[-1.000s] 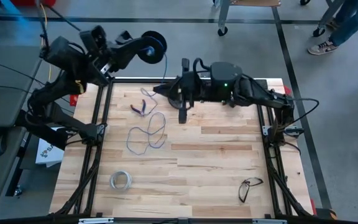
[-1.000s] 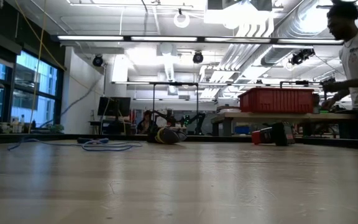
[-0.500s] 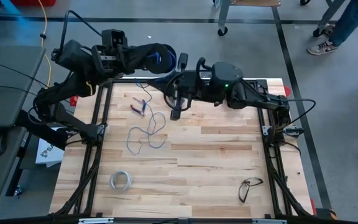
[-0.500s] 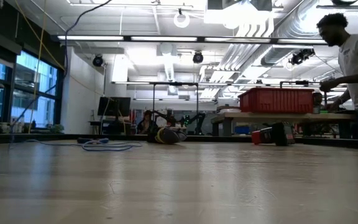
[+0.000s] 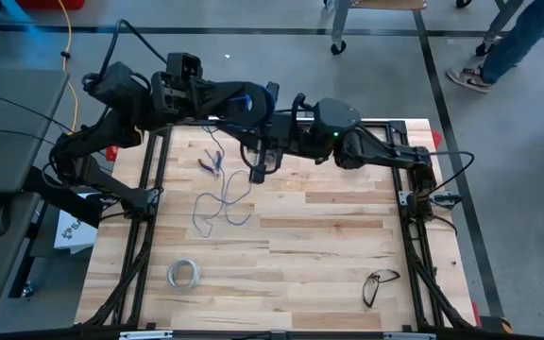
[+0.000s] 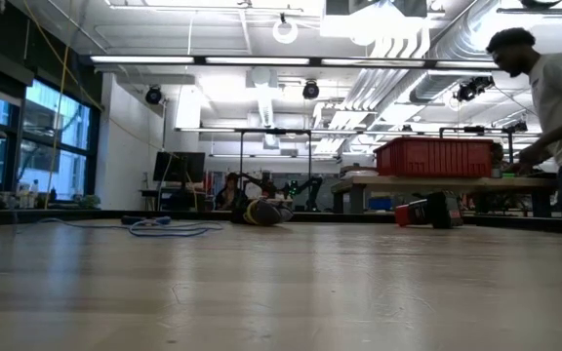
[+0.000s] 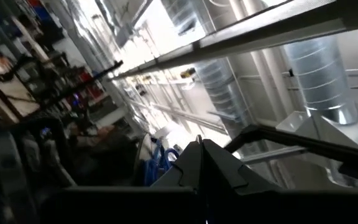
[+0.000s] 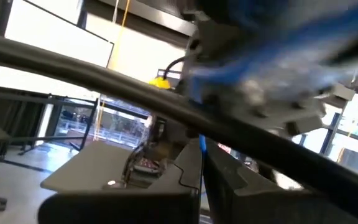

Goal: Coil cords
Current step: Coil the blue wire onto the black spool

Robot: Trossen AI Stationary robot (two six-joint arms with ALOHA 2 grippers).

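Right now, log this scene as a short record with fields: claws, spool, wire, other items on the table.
left claw: shut on the spool, raised over the table's far edge
right claw: shut, just right of the spool, over the far part of the table
spool: dark, with blue windings, off the table
wire: thin, bluish, lying in loose loops on the table, one strand rising toward the claws
other items: whitish ring near left; glasses near right

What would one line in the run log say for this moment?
left hand: shut on spool, above table's far edge | right hand: shut on wire | wire mostly loose on table
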